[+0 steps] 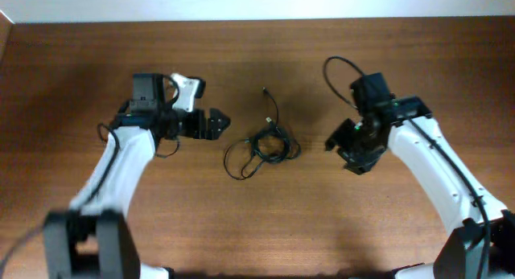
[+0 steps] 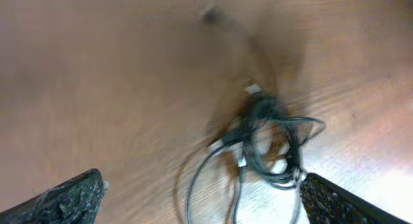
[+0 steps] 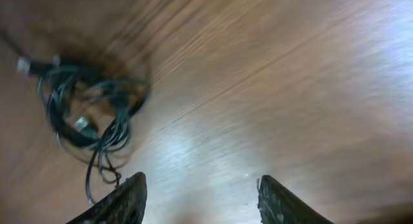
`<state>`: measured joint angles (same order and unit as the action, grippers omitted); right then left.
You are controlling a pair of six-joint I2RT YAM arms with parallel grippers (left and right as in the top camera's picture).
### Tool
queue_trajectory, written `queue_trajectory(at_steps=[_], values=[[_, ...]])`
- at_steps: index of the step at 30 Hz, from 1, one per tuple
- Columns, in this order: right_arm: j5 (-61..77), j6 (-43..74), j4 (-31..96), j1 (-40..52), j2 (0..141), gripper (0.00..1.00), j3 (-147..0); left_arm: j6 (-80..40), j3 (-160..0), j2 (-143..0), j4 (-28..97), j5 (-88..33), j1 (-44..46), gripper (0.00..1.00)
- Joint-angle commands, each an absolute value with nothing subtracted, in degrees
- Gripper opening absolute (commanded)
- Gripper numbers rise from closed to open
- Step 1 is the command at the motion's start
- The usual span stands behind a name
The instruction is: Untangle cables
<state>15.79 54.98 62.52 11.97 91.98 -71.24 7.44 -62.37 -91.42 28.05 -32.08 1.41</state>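
The brown surface [image 1: 265, 231] looks smooth, so one tug could slide the whole knot along and not open it. A grab at the thick middle could pull it tighter. The left arm [image 1: 121, 158] bends in from one side, the right arm [image 1: 434, 154] from the other. The left end effector [image 1: 216, 123] is spread wide, the right end effector [image 1: 338, 146] spread partway, both empty. Between them, touching neither, lie the cables [image 1: 265, 146] in one tangled bunch
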Motion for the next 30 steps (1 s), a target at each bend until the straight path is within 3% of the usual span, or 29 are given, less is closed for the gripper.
queue_trajectory(at_steps=[1,5,11,28,30], values=[[14.79,51.22,64.18,6.85,91.57,0.56,-71.57,18.15,-63.66,-84.84,28.99,-17.98,12.45,0.99],[14.72,49.69,66.48,5.15,91.57,0.56,-71.57,18.26,-63.66,-86.08,28.99,-8.99,25.63,0.99],[14.31,48.14,66.74,5.10,91.57,0.56,-71.57,18.33,-63.64,-88.84,29.21,9.56,33.91,0.99],[14.44,44.97,68.23,3.25,91.59,0.56,-71.57,18.31,-63.64,-96.20,38.46,0.16,35.00,1.00],[14.94,44.97,68.29,3.36,91.59,0.56,-71.57,18.28,-63.64,-98.35,37.80,0.19,35.11,0.79]])
